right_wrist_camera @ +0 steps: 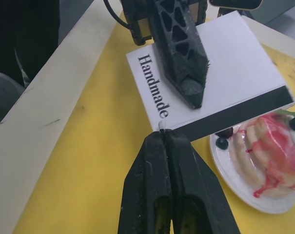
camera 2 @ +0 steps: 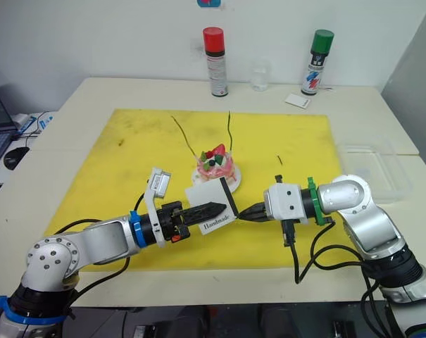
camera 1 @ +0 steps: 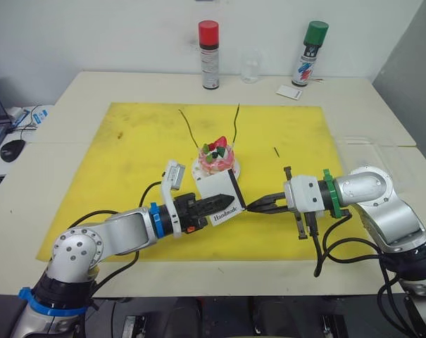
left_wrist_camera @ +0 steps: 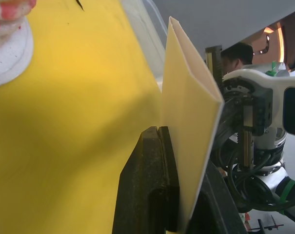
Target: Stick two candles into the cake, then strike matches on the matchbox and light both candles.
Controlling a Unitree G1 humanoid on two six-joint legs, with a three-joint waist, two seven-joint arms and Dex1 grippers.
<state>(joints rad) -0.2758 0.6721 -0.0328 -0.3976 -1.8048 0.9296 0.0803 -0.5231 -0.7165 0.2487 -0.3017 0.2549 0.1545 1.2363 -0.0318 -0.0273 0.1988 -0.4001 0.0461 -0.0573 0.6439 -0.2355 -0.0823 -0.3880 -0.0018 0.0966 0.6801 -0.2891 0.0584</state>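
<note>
At centre frame, the left gripper (camera 1: 223,203) is clamped on the matchbox (camera 1: 222,197), holding it off the yellow mat (camera 1: 128,148) just below the cake (camera 1: 215,159). Right gripper (camera 1: 258,206) is pinched closed on a match (right_wrist_camera: 161,126), tip touching the box's dark strip. Both candles (camera 1: 235,124) stand in the cake; another match (camera 1: 277,151) lies on the mat, right of the cake.

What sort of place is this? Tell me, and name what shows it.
Probably a lab or office workspace set up for robot trials, not a kitchen. A yellow mat covers a pale table, two spray cans stand by the white wall, and a laptop and mouse sit off to the left.
</note>
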